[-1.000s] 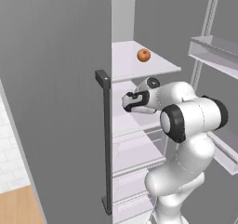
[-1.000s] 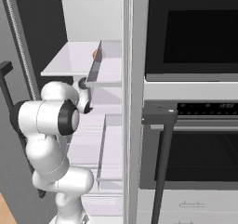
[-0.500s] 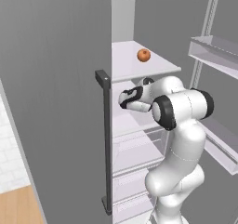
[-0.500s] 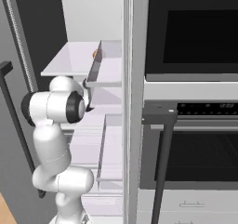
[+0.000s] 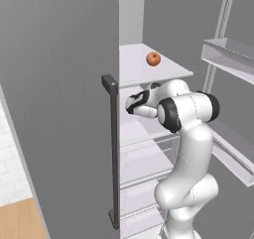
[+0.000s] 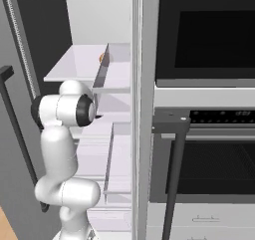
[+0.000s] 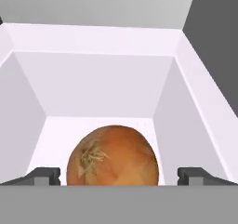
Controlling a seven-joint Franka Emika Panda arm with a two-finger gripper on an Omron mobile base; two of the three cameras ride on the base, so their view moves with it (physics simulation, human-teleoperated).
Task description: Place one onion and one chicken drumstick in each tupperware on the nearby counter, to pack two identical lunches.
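Observation:
One onion rests on the upper fridge shelf; its edge also peeks out past a divider as the onion. My gripper reaches into the compartment under that shelf. In the hand view a second onion, orange-brown with a dry tuft, sits on the white shelf floor right in front of my gripper. The jaws are open, with one fingertip on each side of the onion and clear of it. The chicken drumstick, the tupperware and the counter are out of view.
The fridge's grey door with its dark vertical handle stands at the left. Door bins hang at the right. Drawers lie below my hand. An oven stack borders the fridge.
My arm has straightened upward at the elbow and the hand has pushed a little deeper into the fridge compartment. The upper-shelf onion has not moved.

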